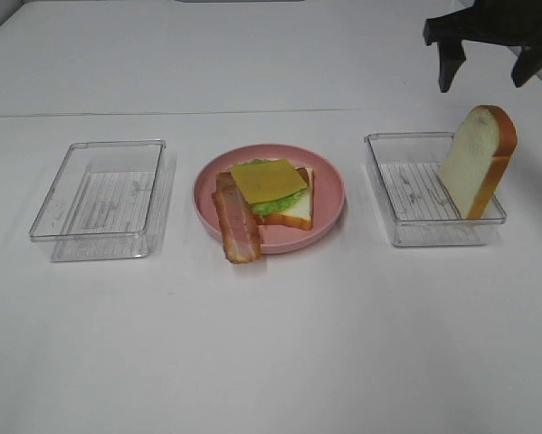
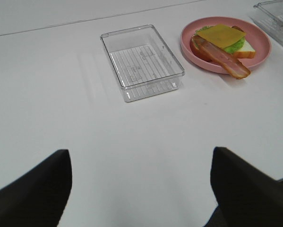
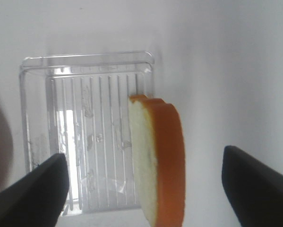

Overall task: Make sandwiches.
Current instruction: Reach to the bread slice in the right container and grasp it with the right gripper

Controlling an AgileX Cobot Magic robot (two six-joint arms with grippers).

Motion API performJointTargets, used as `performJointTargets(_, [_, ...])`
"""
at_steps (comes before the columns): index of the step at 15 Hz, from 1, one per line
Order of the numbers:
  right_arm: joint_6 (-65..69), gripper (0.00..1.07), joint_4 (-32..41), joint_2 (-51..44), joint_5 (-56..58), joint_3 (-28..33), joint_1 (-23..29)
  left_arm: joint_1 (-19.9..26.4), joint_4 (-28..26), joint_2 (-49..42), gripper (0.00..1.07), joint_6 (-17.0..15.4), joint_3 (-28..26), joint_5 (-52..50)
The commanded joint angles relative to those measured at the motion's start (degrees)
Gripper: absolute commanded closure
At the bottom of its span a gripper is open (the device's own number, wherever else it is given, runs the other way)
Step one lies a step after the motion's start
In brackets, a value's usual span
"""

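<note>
The sandwich stack lies on the pink plate: a bread slice at the bottom, green lettuce, a yellow cheese square on top, and bacon strips hanging over the plate's front left rim. The second bread slice stands on edge, leaning on the right wall of the right tray. My right gripper hovers open and empty above it; in the right wrist view the slice is between the fingers. My left gripper is open and empty, well short of the stack.
An empty clear tray stands left of the plate; it also shows in the left wrist view. The right tray holds only the standing bread slice. White tabletop all around.
</note>
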Motion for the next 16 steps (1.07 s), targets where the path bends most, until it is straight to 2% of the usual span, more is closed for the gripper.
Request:
performJointTargets(1, [-2.1, 0.25, 2.8, -0.3, 3.4, -0.3, -3.0, -0.1, -0.1, -1.1, 0.3, -0.4, 0.1, -0.5])
performJointTargets(8, [-5.3, 0.25, 5.3, 3.7, 4.8, -0.3, -3.5, -0.1, -0.1, -1.1, 0.3, -0.4, 0.1, -0.5])
performJointTargets(10, [-5.3, 0.29, 5.3, 5.7, 5.4, -0.3, -3.5, -0.1, -0.1, -1.1, 0.3, -0.4, 0.1, -0.5])
performJointTargets(13, [-5.0, 0.59, 5.3, 6.6, 5.7, -0.3, -3.5, -0.1, -0.1, -1.1, 0.3, -0.4, 0.1, -0.5])
performJointTargets(14, [-4.5, 0.78, 5.3, 6.6, 5.7, -0.3, -3.5, -0.1, -0.1, -1.1, 0.3, -0.4, 0.1, -0.5])
performJointTargets(16, [-4.2, 1.07, 5.3, 6.4, 6.2, -0.3, -3.5, -0.1, -0.1, -1.1, 0.3, -0.4, 0.1, -0.5])
